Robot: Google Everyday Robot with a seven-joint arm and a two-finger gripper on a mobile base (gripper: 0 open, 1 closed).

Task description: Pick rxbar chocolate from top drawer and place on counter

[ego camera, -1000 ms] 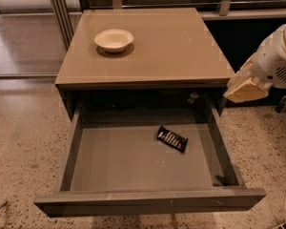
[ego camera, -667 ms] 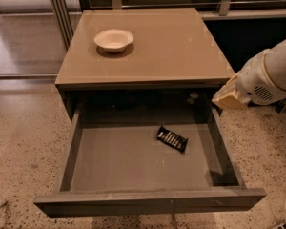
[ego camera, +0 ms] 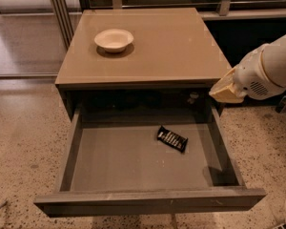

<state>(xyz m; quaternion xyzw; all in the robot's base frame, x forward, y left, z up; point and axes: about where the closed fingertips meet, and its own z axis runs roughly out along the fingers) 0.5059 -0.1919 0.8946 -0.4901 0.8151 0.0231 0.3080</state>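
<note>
The rxbar chocolate (ego camera: pixel 172 139), a small black wrapper with white lettering, lies flat on the floor of the open top drawer (ego camera: pixel 133 202), right of its middle. The counter (ego camera: pixel 176 42) is the tan top of the cabinet above it. My gripper (ego camera: pixel 225 89) shows as a cream-coloured tip at the end of the white arm that comes in from the right. It hovers over the drawer's right rear corner, just below the counter's front right edge, above and to the right of the bar and apart from it.
A small white bowl (ego camera: pixel 114 38) stands on the counter's back left. Speckled terrazzo floor (ego camera: pixel 24 142) surrounds the cabinet. Metal posts (ego camera: pixel 59 8) stand at the back left and a dark railing runs behind the cabinet. A white cable lies at the bottom right.
My arm and gripper have moved left, from beside the cabinet to the drawer's right rear corner. The bar, bowl and drawer have not moved.
</note>
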